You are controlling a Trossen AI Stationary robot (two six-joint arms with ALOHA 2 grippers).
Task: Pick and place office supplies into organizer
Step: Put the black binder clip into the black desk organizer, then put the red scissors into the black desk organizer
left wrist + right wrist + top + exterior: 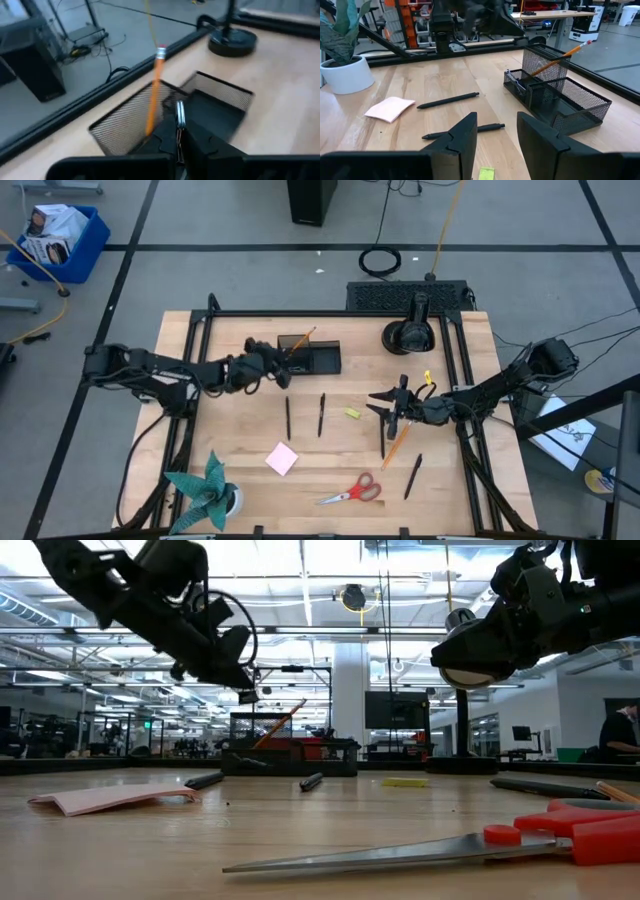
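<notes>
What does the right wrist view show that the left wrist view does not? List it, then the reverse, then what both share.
Only the right wrist view shows the pink sticky-note pad, two black pens, a yellow bit, the white plant pot and the open right claw.

Only the left wrist view shows the round black base with its post, the floor cables beyond the table edge, and the shut left claw.

Both show the black mesh organizer with one orange pencil leaning in it.
</notes>
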